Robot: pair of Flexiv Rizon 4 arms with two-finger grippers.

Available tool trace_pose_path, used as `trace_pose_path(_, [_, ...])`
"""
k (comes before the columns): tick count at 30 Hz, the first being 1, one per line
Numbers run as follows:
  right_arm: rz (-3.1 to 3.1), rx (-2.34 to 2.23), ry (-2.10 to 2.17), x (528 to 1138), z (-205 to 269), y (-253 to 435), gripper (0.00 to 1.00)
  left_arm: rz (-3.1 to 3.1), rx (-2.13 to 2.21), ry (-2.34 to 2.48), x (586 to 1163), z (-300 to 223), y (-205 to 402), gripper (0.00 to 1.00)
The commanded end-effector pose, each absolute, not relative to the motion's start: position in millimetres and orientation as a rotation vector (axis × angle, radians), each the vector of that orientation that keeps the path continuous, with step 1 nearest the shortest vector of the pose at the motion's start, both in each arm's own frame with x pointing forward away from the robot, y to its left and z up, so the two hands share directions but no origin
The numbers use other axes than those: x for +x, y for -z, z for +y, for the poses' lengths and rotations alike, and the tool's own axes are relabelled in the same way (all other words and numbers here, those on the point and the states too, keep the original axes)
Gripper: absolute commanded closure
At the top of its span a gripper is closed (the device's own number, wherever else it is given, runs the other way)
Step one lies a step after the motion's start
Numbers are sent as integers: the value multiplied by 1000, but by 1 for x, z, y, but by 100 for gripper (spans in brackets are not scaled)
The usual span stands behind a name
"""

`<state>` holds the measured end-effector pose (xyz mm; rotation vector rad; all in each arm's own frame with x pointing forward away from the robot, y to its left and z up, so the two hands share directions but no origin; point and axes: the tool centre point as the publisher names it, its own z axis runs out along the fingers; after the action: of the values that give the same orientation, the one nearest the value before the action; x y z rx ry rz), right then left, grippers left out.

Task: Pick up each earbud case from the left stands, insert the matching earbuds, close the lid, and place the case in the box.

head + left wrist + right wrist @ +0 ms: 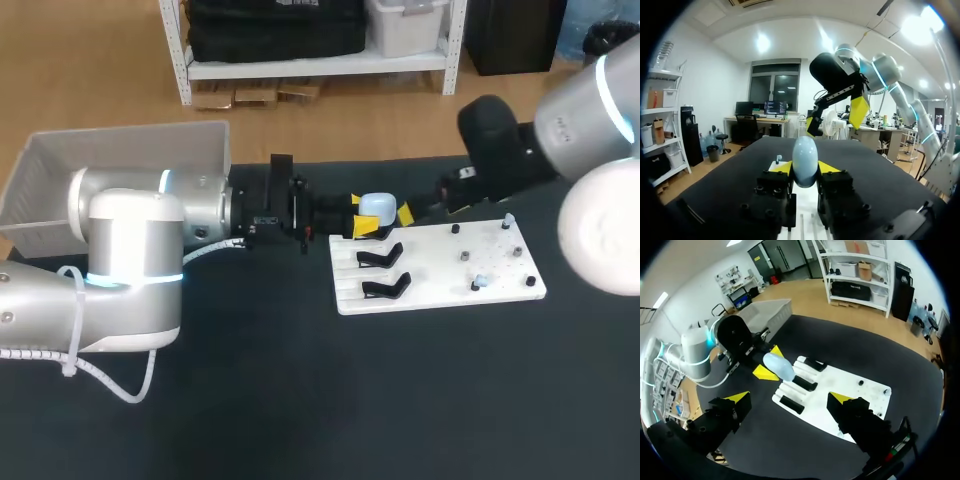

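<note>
At the far left corner of the white board (440,285) on the counter (300,400), the left claw (380,220) grips the pale blue earbud case (377,205) while the right claw (789,399) hangs spread wide.

Pale blue earbud case (805,156): stood upright, clasped from both sides by the yellow tips of the left pincer (805,170), above the black table (725,177). Right pincer (835,118): hung ahead, higher, fingers spread wide.

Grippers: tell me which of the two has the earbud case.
The left gripper: its yellow tips clamp the light blue earbud case from both sides. The right gripper is open, with nothing between its fingers.
</note>
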<state>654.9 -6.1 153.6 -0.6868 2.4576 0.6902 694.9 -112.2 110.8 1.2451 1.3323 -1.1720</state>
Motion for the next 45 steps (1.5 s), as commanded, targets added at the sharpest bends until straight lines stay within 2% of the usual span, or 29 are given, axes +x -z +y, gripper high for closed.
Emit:
trace_pose_path(1, [2470, -692, -684, 658, 9, -149, 0, 1330, 1246, 1176, 697, -113, -110, 100])
trace_pose_path(19, [2524, -669, -700, 675, 22, -137, 0, 1330, 1246, 1176, 697, -113, -110, 100])
trace_pose_path(45, [2549, -624, -643, 690, 17, -125, 0, 1330, 1246, 1176, 697, -113, -110, 100])
